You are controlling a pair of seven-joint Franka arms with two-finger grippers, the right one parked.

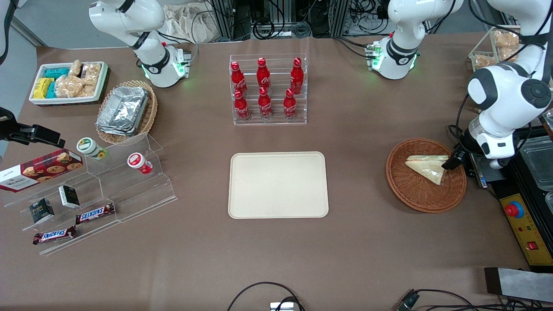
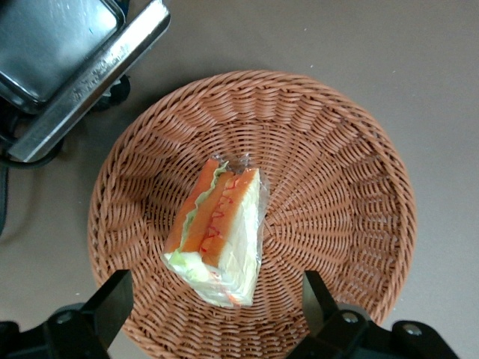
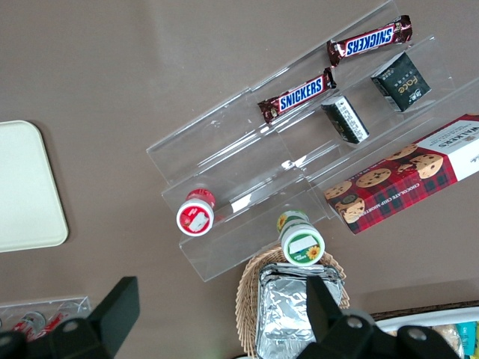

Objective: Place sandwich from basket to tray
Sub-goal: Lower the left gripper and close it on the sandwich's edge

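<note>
While the gripper point(image 2: 213, 310) hovered over the wicker basket point(image 2: 352, 187), jaws wide open and empty, the wrapped sandwich point(image 2: 221, 232) lay inside. It looked light, soft and slippery in its film, best pinched gently across its bread faces.

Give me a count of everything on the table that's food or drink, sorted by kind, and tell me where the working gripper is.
Cola bottles: 6
Snickers bars: 2
Small dark boxes: 2
Lidded cups: 2
Cookie box: 1
Sandwich: 1
Total: 14
Snack bags in the trays are too bunched to count. The gripper hangs open over the sandwich in the basket.
</note>
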